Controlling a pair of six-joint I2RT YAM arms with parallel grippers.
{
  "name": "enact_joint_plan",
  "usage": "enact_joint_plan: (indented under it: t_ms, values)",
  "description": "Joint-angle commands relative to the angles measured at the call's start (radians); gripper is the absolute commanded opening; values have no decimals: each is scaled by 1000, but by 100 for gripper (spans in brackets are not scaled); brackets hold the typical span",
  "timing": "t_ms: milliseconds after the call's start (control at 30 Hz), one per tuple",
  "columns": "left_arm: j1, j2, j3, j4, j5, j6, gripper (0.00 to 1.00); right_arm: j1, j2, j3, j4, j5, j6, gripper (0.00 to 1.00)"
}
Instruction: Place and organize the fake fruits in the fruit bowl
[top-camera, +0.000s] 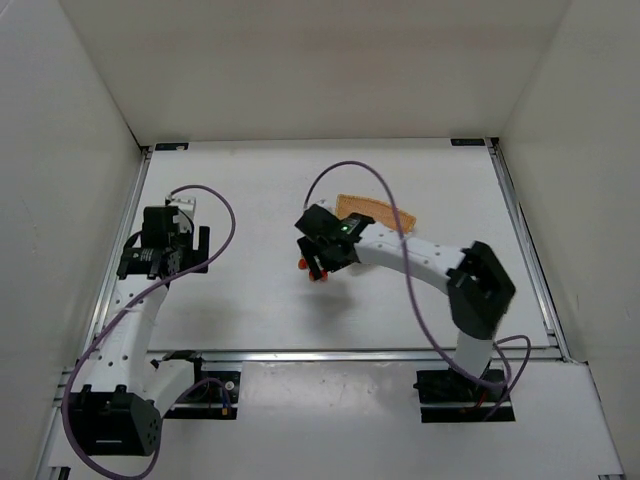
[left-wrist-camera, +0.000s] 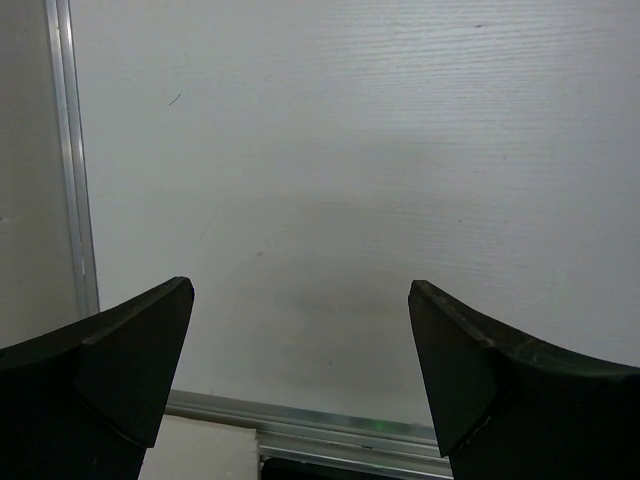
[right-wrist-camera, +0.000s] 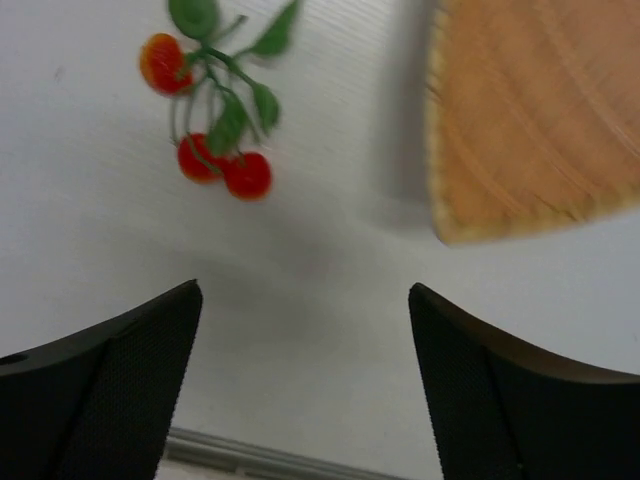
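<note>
The fake fruits (right-wrist-camera: 215, 120) lie on the worktop (right-wrist-camera: 330, 240), ahead of the spread, empty right end effector (right-wrist-camera: 305, 300), toward the upper left of its wrist view; the blurred sprig's long axis seems to run away from the fingers. The fruit bowl (right-wrist-camera: 530, 120) sits beside them; the left end effector (left-wrist-camera: 300, 300), also spread, is well apart

Open left tool (left-wrist-camera: 300, 380) over table (left-wrist-camera: 350, 150)
</note>
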Motion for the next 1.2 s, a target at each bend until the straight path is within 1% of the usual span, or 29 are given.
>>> enact_joint_plan:
  t_ms: [0,33,133,200,433,500,567,633,800,867,933,1067,1100,1167]
  values:
    - [8,15,-16,7,-76,8,100,7,137,101,66,-89,-123,85]
    - [8,29,-26,7,-86,8,100,7,165,123,75,-89,-123,75]
    - [8,40,-26,7,-96,8,100,7,246,134,84,-103,-123,62]
    - [8,49,-26,7,-96,19,100,7,289,158,84,-103,-134,60]
    - [8,94,-26,16,-96,30,100,7,344,158,104,-145,-134,60]
    - [8,121,-7,16,-96,30,100,7,357,158,104,-131,-134,58]
    - [8,132,-6,16,-87,30,100,-2,369,178,104,-131,-134,52]
    - [8,132,4,16,-87,30,100,-2,378,178,104,-131,-134,48]
    - [8,141,4,16,-87,39,100,-12,398,187,104,-122,-134,47]
    - [8,141,4,16,-87,39,100,-12,398,198,104,-122,-143,39]
    - [8,141,14,16,-87,39,100,-12,398,207,104,-122,-143,37]
    - [8,141,14,16,-87,39,100,-12,389,220,104,-131,-143,25]
    - [8,141,14,16,-87,39,100,-12,380,220,104,-140,-143,20]
    - [8,141,14,6,-74,39,100,-12,337,220,104,-140,-133,19]
